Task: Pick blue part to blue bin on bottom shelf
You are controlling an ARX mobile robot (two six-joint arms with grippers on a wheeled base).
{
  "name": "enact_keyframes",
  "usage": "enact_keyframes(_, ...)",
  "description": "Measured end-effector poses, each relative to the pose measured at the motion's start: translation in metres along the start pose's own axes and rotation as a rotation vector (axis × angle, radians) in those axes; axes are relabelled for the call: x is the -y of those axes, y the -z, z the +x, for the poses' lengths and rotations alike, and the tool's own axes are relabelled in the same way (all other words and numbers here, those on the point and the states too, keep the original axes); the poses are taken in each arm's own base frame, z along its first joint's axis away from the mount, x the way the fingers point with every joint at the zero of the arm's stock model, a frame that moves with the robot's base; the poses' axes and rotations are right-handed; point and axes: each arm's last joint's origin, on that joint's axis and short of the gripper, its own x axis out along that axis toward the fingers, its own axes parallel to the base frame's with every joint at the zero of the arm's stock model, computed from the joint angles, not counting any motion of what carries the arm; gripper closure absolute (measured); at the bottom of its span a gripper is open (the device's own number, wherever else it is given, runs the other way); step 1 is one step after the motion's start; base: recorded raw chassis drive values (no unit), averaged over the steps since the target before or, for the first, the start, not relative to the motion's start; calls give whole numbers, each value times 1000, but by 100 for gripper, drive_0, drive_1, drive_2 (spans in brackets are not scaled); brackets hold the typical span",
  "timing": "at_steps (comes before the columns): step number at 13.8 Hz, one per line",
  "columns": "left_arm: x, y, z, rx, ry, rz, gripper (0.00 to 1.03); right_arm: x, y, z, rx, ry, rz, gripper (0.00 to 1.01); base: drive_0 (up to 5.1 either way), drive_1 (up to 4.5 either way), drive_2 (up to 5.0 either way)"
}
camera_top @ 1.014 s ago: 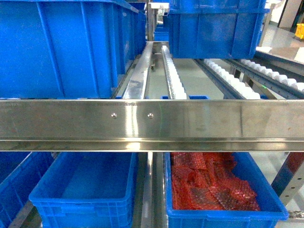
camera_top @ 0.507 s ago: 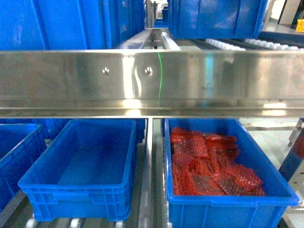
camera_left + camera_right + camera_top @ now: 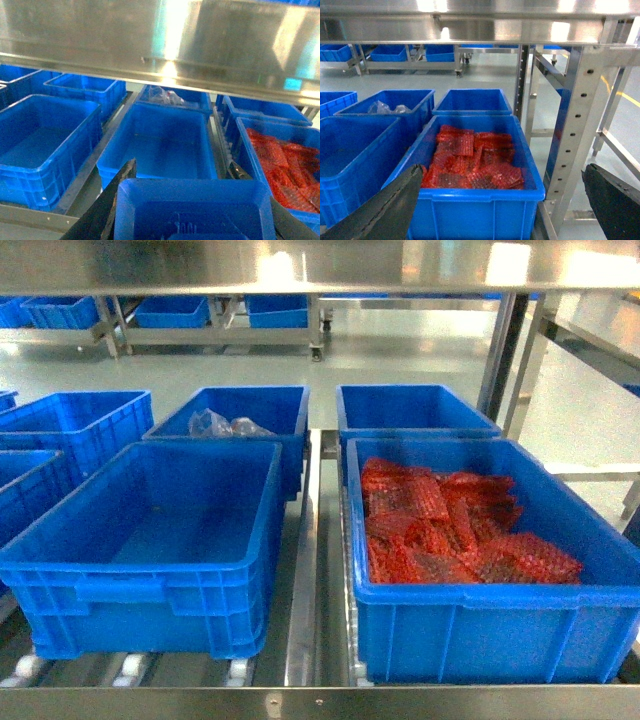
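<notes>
Your head view looks down on the bottom shelf (image 3: 300,702): steel front lip at the lower edge, white rollers showing under the bins. An empty blue bin (image 3: 150,540) sits front left; just right of it, across a steel rail, a second bin (image 3: 490,620) holds red mesh packets (image 3: 450,530). Behind the empty bin another bin (image 3: 250,410) holds clear plastic bags (image 3: 215,423); behind the red-filled bin stands a further one (image 3: 410,408). More bins run along the left edge. In the left wrist view the left tool (image 3: 192,210) has its two dark fingers (image 3: 112,200) partly open to either side of the blue part (image 3: 192,210), a shallow moulded tray held between them. The part hangs in front of and above the empty bin (image 3: 160,145), under the steel beam (image 3: 160,45) of the upper level. In the right wrist view the right tool (image 3: 505,205) is spread wide with nothing between its fingers (image 3: 390,205), facing the red-filled bin (image 3: 475,200) beside a perforated upright (image 3: 575,135).
</notes>
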Motion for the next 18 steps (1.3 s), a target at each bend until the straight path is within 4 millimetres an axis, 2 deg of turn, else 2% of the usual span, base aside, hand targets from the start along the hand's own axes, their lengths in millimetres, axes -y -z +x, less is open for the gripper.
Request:
enact_keyframes(14, 0, 1, 0, -5, 0, 4, 60, 0, 0, 0, -1, 0, 0, 3, 0, 0, 0)
enact_keyframes(18, 0, 1, 0, -2, 0, 2, 60, 0, 0, 0, 1, 0, 0, 3, -1, 403, -404)
